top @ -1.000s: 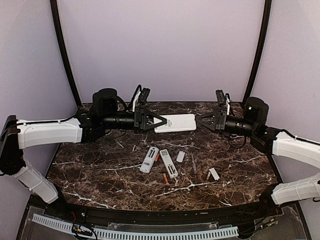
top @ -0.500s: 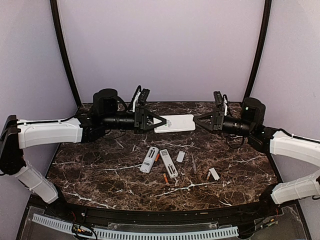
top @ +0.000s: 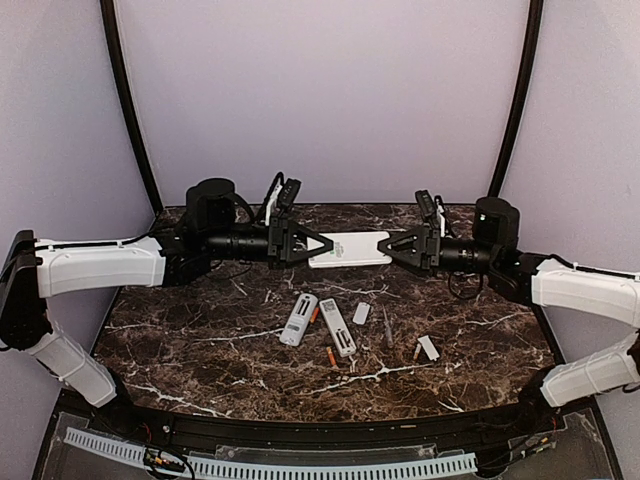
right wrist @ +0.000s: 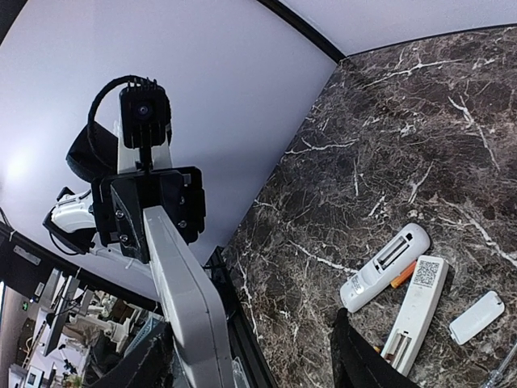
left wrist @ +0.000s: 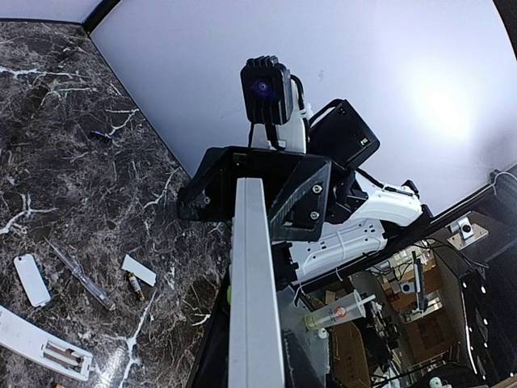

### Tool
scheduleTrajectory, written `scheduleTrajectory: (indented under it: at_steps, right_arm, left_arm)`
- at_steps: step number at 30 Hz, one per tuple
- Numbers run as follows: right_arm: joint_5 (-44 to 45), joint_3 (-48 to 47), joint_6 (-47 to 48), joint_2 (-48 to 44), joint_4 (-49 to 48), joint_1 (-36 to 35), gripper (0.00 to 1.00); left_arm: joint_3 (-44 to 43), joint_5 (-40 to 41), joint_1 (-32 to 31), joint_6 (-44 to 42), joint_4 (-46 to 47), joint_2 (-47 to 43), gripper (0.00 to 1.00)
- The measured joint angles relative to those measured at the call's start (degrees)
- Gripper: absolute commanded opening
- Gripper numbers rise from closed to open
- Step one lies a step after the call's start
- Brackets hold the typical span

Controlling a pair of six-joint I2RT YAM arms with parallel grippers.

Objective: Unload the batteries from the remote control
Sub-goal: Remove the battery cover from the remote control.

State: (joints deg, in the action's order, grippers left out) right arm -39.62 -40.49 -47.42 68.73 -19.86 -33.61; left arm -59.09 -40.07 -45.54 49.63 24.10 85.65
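Observation:
My left gripper [top: 325, 243] is shut on the left end of a large white remote control [top: 350, 247] and holds it level above the far table. In the left wrist view the remote [left wrist: 254, 283] runs edge-on between the jaws. My right gripper [top: 384, 248] is open, its jaws on either side of the remote's right end; the remote [right wrist: 182, 299] lies close to the left finger. Small orange batteries [top: 331, 356] lie on the table, one [top: 315, 314] between two smaller remotes, one [top: 417, 351] to the right.
Two smaller white remotes [top: 298, 318] [top: 337, 326] lie mid-table with their battery bays open. Beside them are white cover plates [top: 361, 313] [top: 429, 347] and a thin dark tool [top: 387, 328]. Black posts and purple walls ring the dark marble table [top: 200, 350].
My right gripper has moved left to the held remote's right end and its jaws have opened. The left arm and the remote have stayed still.

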Motion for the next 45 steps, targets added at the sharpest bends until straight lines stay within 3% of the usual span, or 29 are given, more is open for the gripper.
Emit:
scheduleTrajectory:
  at_steps: [3,10,14,21,26,38,40,45]
  right_arm:
    - [-2.0,-0.6,0.1,1.5,-0.5,-0.1,0.57]
    - [-5.4,-2.1,-0.2,3.6,-2.6,-0.9,0.2]
    - [-7.4,-1.9,-1.9,3.4,-5.0,-0.7,0.12]
    - [-8.7,-0.4,-4.2,2.2,-9.1,-0.3,0.13]
    - [-9.1,-0.4,-4.8,2.5,-9.9,-0.2,0.29]
    - [-7.9,0.3,-4.6,3.3,-8.3,0.4,0.54]
    - [-8.0,0.2,-4.2,3.6,-7.9,0.4,0.54]
    - [-8.2,-0.5,-3.4,3.8,-7.0,0.3,0.26]
  left_arm:
    - [0.0,0.0,0.0,0.1,0.0,0.1,0.0]
    - [0.0,0.0,0.0,0.3,-0.2,0.4,0.0]
    - [0.0,-0.9,0.4,0.2,0.5,0.4,0.0]
    - [0.0,-2.4,0.5,0.1,2.4,0.3,0.0]
    - [0.1,-2.5,0.5,0.3,2.5,0.3,0.0]
    - [0.3,-2.2,0.3,0.6,2.3,0.3,0.0]
    - [0.3,-2.3,0.3,0.6,2.3,0.3,0.0]
    - [0.3,-2.1,0.3,0.7,1.9,0.4,0.0]
